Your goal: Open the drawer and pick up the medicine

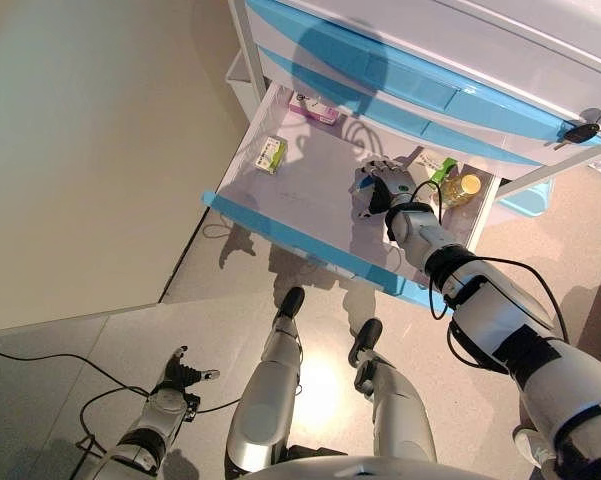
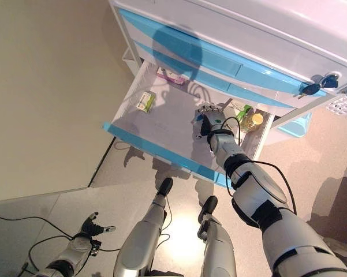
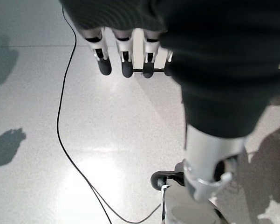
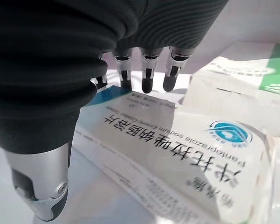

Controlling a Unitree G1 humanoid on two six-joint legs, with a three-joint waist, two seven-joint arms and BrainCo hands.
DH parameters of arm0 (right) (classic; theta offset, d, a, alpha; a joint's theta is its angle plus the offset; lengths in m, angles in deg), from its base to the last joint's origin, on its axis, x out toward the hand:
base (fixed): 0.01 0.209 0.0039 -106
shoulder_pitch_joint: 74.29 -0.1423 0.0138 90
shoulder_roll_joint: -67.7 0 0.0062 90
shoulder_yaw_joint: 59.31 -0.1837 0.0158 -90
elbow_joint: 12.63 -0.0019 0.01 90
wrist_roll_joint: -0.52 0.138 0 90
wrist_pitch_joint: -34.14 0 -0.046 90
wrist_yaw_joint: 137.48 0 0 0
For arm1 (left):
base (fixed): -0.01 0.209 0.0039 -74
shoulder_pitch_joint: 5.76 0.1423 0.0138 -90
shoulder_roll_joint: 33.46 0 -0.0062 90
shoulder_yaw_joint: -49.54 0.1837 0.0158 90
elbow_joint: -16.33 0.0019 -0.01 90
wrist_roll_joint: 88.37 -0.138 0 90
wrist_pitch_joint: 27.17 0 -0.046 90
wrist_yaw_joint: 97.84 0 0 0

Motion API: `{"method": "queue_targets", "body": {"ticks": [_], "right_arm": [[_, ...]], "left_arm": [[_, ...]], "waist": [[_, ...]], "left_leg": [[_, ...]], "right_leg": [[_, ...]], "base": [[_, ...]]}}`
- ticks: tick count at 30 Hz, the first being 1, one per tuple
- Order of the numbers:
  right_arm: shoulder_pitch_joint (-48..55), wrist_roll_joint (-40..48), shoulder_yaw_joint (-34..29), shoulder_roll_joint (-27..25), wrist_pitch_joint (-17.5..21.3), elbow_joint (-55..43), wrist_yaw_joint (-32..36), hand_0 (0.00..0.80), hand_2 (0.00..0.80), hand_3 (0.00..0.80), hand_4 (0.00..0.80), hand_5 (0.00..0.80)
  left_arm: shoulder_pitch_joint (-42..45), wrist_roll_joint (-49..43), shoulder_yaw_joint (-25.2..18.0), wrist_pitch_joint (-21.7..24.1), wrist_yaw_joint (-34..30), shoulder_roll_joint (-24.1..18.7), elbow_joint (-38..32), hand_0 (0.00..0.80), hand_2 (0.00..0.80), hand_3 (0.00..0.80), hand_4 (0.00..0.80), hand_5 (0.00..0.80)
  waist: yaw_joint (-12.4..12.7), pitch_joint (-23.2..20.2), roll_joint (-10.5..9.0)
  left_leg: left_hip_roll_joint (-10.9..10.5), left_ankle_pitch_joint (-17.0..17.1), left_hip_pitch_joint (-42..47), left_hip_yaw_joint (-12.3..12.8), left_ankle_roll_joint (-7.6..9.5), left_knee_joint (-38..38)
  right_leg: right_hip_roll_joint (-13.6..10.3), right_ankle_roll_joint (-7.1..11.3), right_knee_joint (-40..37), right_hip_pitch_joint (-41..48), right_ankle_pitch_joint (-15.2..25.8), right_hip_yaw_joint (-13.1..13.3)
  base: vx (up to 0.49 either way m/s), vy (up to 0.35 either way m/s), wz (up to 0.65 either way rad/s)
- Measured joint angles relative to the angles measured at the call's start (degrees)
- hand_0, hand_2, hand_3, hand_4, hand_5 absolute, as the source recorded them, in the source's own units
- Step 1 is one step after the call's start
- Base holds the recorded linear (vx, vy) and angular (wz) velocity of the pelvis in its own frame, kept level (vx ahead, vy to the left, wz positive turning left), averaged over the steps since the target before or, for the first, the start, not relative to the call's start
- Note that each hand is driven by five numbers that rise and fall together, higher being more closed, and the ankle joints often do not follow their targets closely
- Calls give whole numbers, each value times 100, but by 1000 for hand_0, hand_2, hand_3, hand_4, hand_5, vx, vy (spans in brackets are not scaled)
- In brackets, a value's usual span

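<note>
My left hand [image 1: 176, 378] hangs low in the lower left of the head views, over the floor [image 1: 110, 380], fingers [image 3: 123, 65] straight and loosely spread, holding nothing (it has no part in this step). Farther up, the drawer [image 1: 310, 250] stands pulled out across the middle of the frame, its blue front edge toward me, so the opening looks done and what remains, as I judge it, is the pick. My right hand [image 1: 382, 186] is inside the drawer toward its right end, hovering over a white medicine box [image 4: 177, 154] that fills the lower centre of the right wrist view. My fingers [image 4: 148, 79] there are straight and a little apart, their dark tips just above or barely at the box's far edge (I cannot tell if they touch), the thumb off to one side and open, holding nothing. To do this well I should lower the palm, set the fingers over the far long edge and bring the thumb against the near one, squeezing across the narrow side so the flat carton does not skate on the smooth drawer floor. Beyond it lies a second white box with green [image 4: 242, 88], close enough to be nudged. Further back in the drawer sit a yellow-capped bottle [image 1: 464, 187] to the right, a small green box [image 1: 271, 154] to the left and a pink box [image 1: 313, 108] at the rear.
</note>
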Motion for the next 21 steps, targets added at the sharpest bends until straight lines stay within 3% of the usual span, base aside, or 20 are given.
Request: {"method": "queue_targets", "body": {"ticks": [21], "right_arm": [[-37,104,-214,-6,-20,117,-262,0,0,0,0,0]], "left_arm": [[-12,149,18,1,0,11,-51,0,0,0,0,0]], "waist": [[-15,46,69]], "left_leg": [[-41,47,-143,-4,14,-8]], "right_leg": [[-54,18,111,-193,-33,0]], "base": [[0,0,0]]}}
